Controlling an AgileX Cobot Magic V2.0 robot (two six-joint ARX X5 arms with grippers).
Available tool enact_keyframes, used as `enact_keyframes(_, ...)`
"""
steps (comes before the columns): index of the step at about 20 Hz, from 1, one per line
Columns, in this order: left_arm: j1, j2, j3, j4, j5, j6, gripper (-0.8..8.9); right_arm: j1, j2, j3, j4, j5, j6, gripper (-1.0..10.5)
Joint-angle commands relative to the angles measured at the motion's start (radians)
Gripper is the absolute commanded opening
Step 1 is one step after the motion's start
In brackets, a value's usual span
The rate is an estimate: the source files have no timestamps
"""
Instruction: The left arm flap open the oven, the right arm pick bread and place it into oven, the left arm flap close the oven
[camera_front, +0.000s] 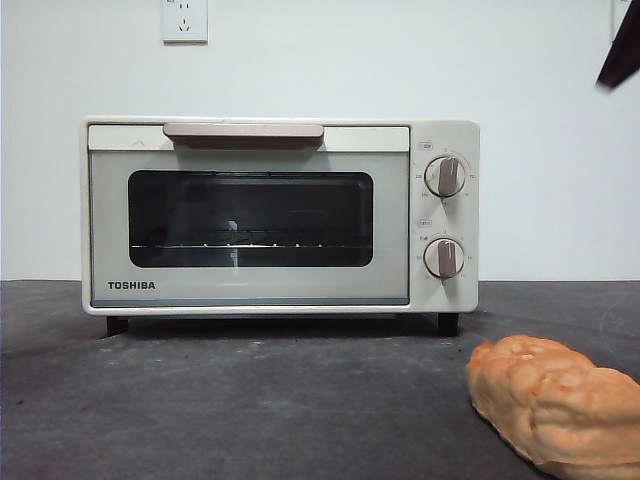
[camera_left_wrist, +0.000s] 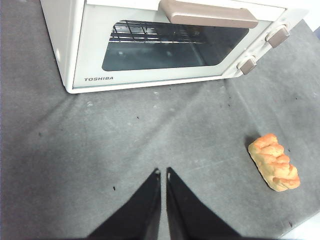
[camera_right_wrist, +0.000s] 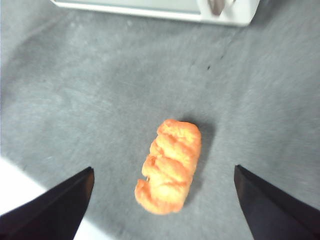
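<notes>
I saw the TOSHIBA toaster oven (camera_front: 280, 215) door shut, bread (camera_right_wrist: 169, 166) lying before its knobs. My left gripper (camera_left_wrist: 163, 174) was pinched closed and empty; the right gripper (camera_right_wrist: 162, 177) gaped wide over the bread, empty too. I judged that grabbing early risked ramming the loaf against the closed door.

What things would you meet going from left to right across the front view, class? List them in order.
oven door window → upper knob, directly above the lower knob → bread on the table → a dark gripper tip at the top right corner.

The right gripper (camera_right_wrist: 162, 187) is hanging wide open above the bread (camera_right_wrist: 169, 166), which is lying on the grey table (camera_right_wrist: 90, 100) near the oven (camera_right_wrist: 200, 7).
</notes>
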Motion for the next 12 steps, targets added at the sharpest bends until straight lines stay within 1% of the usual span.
enact_keyframes(1,-0.002,0.005,0.020,0.007,0.002,0.016,0.16,0.074,0.006,-0.066,0.084,0.042,0.104,4.5)
enact_keyframes(4,-0.002,0.005,0.020,0.007,0.002,0.016,0.16,0.190,0.033,-0.164,0.187,0.139,0.180,4.5)
enact_keyframes(7,-0.002,0.005,0.020,0.007,0.002,0.016,0.16,0.299,0.097,-0.213,0.271,0.246,0.228,4.5)
enact_keyframes(9,-0.002,0.005,0.020,0.006,0.002,0.016,0.16,0.356,0.160,-0.215,0.319,0.322,0.233,4.6)
enact_keyframes(12,-0.002,0.005,0.020,0.006,0.002,0.016,0.16,0.402,0.270,-0.215,0.398,0.393,0.254,4.6)
